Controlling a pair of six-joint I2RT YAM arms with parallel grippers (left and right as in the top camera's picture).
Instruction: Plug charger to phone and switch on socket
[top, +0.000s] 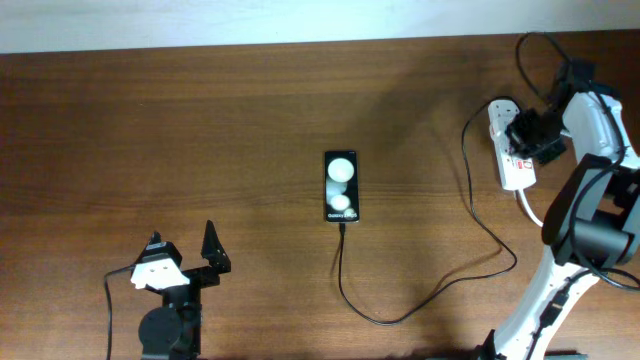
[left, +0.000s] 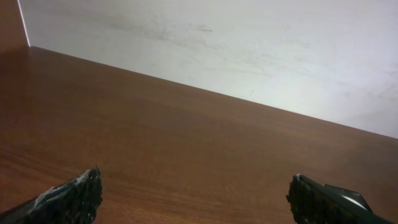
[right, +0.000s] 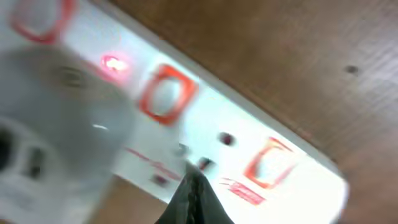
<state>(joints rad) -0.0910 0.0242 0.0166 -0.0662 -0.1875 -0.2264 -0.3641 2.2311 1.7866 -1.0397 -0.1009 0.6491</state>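
Observation:
The phone (top: 341, 186), a black slab with two white round spots, lies in the middle of the table. The charger (top: 420, 306), a thin black cable, runs from the phone's near end in a loop to the right and up to the socket (top: 509, 150), a white power strip at the far right. My right gripper (top: 527, 133) hovers over the socket. In the right wrist view its fingers (right: 194, 196) are shut, tip close above the white strip (right: 205, 130), where a red light (right: 112, 62) glows beside red-framed switches. My left gripper (top: 185, 262) is open and empty at the near left.
A thick white cord (top: 530, 208) leaves the socket's near end toward the right arm's base. A grey-white plug body (right: 56, 124) sits in the strip. The left wrist view shows bare wood and a pale wall (left: 249, 43) behind.

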